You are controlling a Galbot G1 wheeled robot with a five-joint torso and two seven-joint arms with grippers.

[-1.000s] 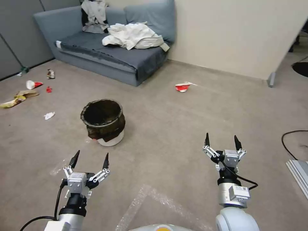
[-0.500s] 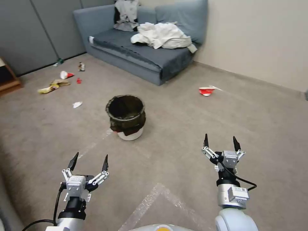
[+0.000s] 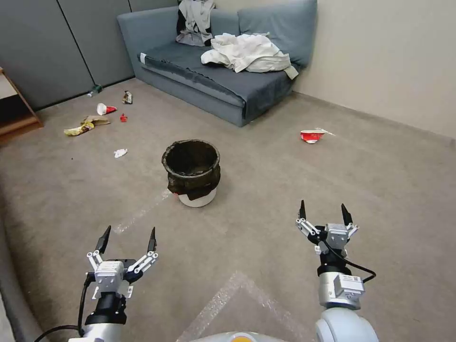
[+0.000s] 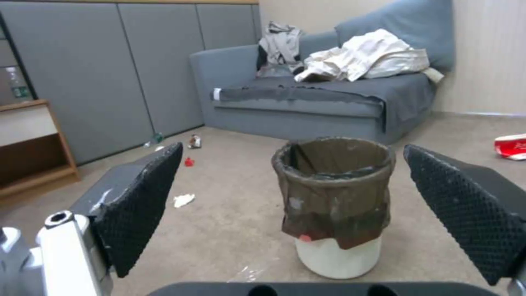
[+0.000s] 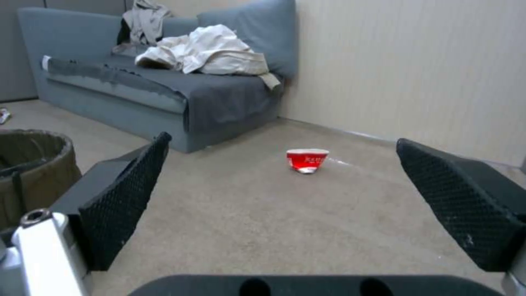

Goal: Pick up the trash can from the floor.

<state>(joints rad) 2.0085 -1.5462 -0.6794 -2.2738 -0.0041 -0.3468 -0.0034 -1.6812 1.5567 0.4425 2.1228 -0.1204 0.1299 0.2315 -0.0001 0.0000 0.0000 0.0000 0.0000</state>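
Observation:
The trash can (image 3: 192, 172) stands upright on the floor (image 3: 266, 190) ahead of me, a small white bin with a crinkled dark bag over its rim. The left wrist view frames the trash can (image 4: 334, 205) between the left fingers, still some way off. My left gripper (image 3: 127, 236) is open, low and to the left, short of the can. My right gripper (image 3: 323, 213) is open too, off to the can's right with nothing in it. The can's rim (image 5: 33, 164) shows at the edge of the right wrist view.
A grey sofa (image 3: 223, 80) with crumpled clothes stands against the far wall. A crushed red cup (image 3: 311, 136) lies to the right, and more litter (image 3: 88, 124) lies at the far left. A wooden shelf (image 3: 16, 118) is at the left edge.
The head camera has swung left, so the whole scene has shifted right and the can now sits nearer the middle. Both grippers stay open and hold their pose.

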